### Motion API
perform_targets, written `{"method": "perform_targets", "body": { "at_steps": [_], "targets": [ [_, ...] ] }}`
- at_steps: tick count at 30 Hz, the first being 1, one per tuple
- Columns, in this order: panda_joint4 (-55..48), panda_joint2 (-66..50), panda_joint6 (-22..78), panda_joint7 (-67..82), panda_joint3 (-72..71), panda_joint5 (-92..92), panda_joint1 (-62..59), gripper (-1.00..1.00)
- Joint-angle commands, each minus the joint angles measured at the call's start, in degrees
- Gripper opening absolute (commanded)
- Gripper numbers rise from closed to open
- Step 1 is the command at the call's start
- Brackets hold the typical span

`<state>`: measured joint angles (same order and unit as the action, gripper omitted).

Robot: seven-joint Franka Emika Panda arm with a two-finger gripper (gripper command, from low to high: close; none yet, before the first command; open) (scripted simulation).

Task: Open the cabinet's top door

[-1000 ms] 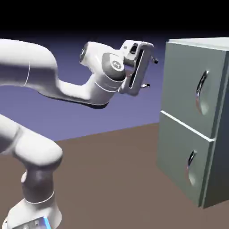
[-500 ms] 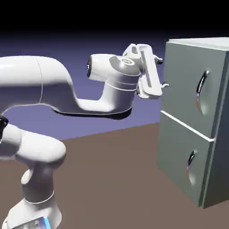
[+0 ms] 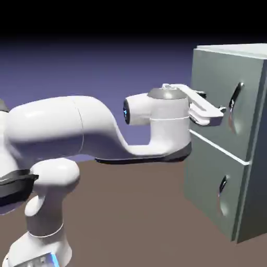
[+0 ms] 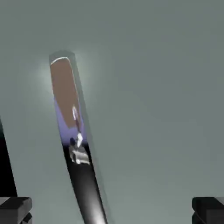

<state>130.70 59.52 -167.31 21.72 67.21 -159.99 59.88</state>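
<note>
The pale grey-green cabinet (image 3: 258,201) stands at the exterior view's right with both doors flush and closed. The top door (image 3: 213,68) carries a long curved silver handle (image 3: 235,107). My gripper (image 3: 217,107) is open and sits just in front of this door, a little to the left of the handle and about level with its middle, touching nothing. In the hand view the top door (image 4: 153,87) fills the picture. Its handle (image 4: 74,140) runs slanted from upper left down to the bottom edge, between my open gripper's (image 4: 111,211) fingertips (image 4: 15,210) and nearer the left one.
Below the top door is the bottom door (image 3: 206,180) with a curved handle (image 3: 222,194). The brown table (image 3: 130,208) stretches between the robot's base and the cabinet. The arm's long forearm (image 3: 78,130) lies level across the middle of the exterior view.
The arm has stretched right and lower, carrying the hand from the cabinet's upper left corner to just before the top door's handle. The hand has rolled flatter. The jaws stayed open.
</note>
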Motion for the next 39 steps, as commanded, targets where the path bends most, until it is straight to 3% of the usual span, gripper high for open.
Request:
{"method": "perform_targets", "body": {
  "at_steps": [1,9,10,20,32,39],
  "targets": [
    [-0.47,0.42,0.1,1.0,1.05,-2.5,0.92,1.0],
    [-8.87,-1.18,1.3,2.22,7.56,-6.02,12.06,1.0],
    [-8.87,-1.18,1.3,2.22,7.56,-6.02,12.07,-1.0],
    [2.82,-14.37,9.97,-15.11,-5.85,-6.02,-6.62,-1.0],
    [7.57,-26.36,11.05,-34.85,-28.24,-7.33,-31.53,-1.0],
    [14.24,-23.71,14.95,-28.01,-41.08,6.07,-43.8,-1.0]
  ]
}}
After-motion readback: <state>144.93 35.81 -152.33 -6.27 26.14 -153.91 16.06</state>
